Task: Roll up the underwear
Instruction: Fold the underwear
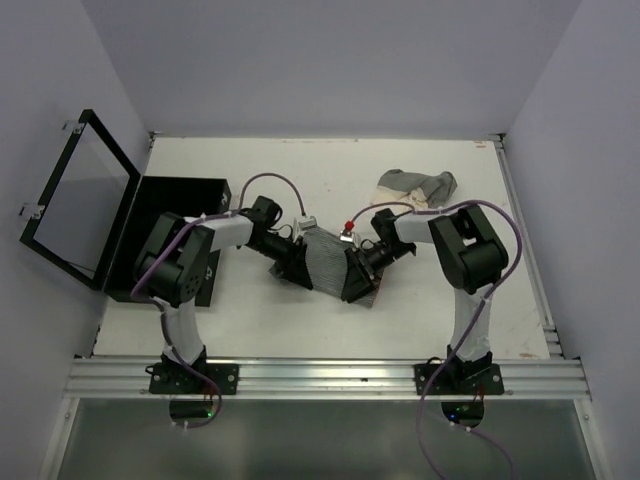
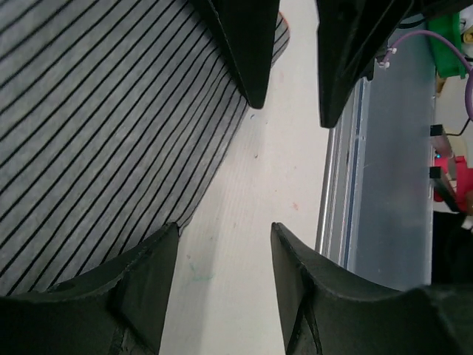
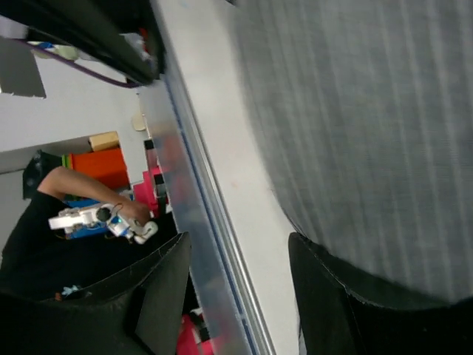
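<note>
– White table (image 1: 250,170), pale walls, and a black box (image 1: 180,200) with its lid up at the left. Where is the underwear?

– One striped grey piece (image 1: 325,262) lies flat mid-table between the two arms. A small grey-and-cream heap (image 1: 420,185) sits well apart, toward the far right.

– Any roll in it?

– None that I can see. I judge the rolling is only at its start, with an arm lined up at each side of the cloth.

– And the grippers?

– The left gripper (image 2: 224,231) has its fingers apart over bare table, the cloth's edge just beside one finger. The right gripper (image 3: 238,238) is also spread, with nothing clamped.

– Next move?

– Probably each needs an edge between its fingers, then both turn the cloth over evenly, or the roll skews.

– What does each view add?

– Overhead gives the layout and the heap, but the arms hide the fingertips. The left wrist shows the stripes and the hem line sharply. The right wrist is blurred, yet shows the table's rail (image 3: 199,222) and a person (image 3: 44,222) beyond.
</note>
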`<action>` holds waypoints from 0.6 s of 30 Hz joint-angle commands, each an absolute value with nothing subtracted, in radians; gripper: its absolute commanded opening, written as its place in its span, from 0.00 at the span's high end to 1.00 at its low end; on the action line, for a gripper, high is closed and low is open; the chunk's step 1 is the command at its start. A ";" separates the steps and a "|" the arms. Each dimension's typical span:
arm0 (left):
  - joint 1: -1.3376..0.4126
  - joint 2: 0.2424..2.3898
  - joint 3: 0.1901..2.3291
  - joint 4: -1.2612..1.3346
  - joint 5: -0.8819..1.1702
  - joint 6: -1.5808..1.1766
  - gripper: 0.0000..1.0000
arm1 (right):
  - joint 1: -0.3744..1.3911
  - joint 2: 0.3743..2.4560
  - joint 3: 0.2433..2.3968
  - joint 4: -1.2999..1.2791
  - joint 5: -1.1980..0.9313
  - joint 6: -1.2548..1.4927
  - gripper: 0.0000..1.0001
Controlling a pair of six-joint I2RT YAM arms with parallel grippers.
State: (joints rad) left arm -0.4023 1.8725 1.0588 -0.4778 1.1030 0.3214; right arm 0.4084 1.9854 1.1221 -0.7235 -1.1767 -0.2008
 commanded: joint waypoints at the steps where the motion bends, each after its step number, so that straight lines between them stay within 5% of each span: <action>1: -0.390 1.908 1.045 -0.351 1.092 0.189 0.44 | 0.393 2.069 1.091 -0.709 -1.088 -0.177 0.41; 8: -0.339 2.034 1.046 -0.331 1.078 0.143 0.45 | 0.321 2.180 1.221 -0.884 -0.967 -0.359 0.43; 14: -0.370 1.852 1.048 -0.520 1.236 0.377 0.44 | 0.321 2.125 1.435 -1.251 -1.027 -0.675 0.43; 18: -0.370 1.786 1.107 -0.439 1.215 0.274 0.44 | 0.308 2.022 1.486 -1.246 -1.112 -0.651 0.39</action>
State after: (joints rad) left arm -0.3653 1.8736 1.0473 -0.4870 1.1915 0.2794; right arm 0.3202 2.1368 1.4353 -1.1538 -1.0599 -0.5625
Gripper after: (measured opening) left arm 0.560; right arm 0.594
